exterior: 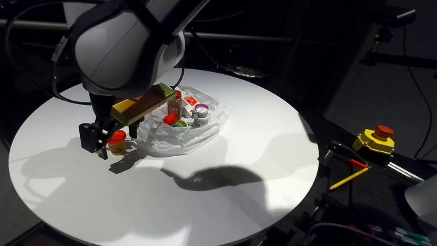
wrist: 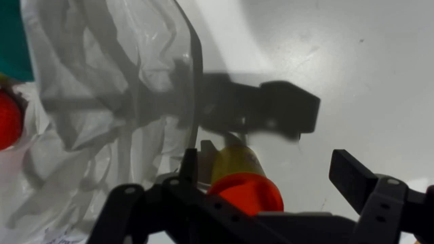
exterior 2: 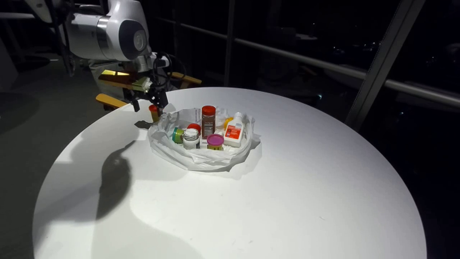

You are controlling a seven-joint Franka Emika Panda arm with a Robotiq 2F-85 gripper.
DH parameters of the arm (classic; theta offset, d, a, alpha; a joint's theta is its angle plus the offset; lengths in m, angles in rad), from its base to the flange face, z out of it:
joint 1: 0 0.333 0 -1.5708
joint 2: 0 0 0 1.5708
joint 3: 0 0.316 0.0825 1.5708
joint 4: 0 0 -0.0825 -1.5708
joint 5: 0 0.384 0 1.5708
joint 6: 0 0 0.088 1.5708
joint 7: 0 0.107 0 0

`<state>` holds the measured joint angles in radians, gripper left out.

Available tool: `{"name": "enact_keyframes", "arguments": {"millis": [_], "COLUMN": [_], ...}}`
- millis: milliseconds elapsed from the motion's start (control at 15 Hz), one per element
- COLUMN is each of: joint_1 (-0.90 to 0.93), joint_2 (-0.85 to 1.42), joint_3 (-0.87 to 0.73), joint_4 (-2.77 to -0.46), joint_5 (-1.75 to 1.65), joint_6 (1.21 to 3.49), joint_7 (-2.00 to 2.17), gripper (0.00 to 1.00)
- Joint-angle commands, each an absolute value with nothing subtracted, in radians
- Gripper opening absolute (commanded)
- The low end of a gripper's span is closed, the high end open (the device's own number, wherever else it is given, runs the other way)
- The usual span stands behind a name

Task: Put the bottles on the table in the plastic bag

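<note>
One red-lidded yellow tub stands upright on the white worktop, just beside the plastic bag, as we see it in an exterior view. The pincer hangs at the tub, jaws spread wide, gripping nothing. Off the worktop we note a pencil and a yellow-and-red push button. In an exterior view we count inside the bag: tall red-capped jar, upright; white bottle with a red label, leaning; white-topped jar; pink-lidded tub; teal-lidded tub, on its side. The pincer shows beyond the bag, partly covering the red-lidded tub. Wrist view: we find the red-lidded tub between the fingers, nearer one than the other; whether either touches it, we cannot tell. The crumpled bag fills most of that view's left side.
</note>
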<state>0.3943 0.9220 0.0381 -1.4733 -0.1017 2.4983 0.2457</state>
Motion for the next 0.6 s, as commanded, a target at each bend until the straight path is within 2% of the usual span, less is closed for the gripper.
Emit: {"name": "enact_keyframes", "arguments": {"millis": [0,267,333,533], "joint_1": [0.442,0.463,0.467,0.48], "joint_2": [0.977,0.998,1.003,1.003], "joint_3": [-0.017,-0.048,-0.055,-0.07], "joint_4": [-1.384,-1.36,-1.356,-1.353], "joint_5": [-0.149,-0.17,-0.176,-0.189], "joint_6": [2.507,2.506,2.508,2.519], "joint_7": [0.294,0.319,0.326,0.343], "gripper": [1.0,1.0,0.78,0.58]}}
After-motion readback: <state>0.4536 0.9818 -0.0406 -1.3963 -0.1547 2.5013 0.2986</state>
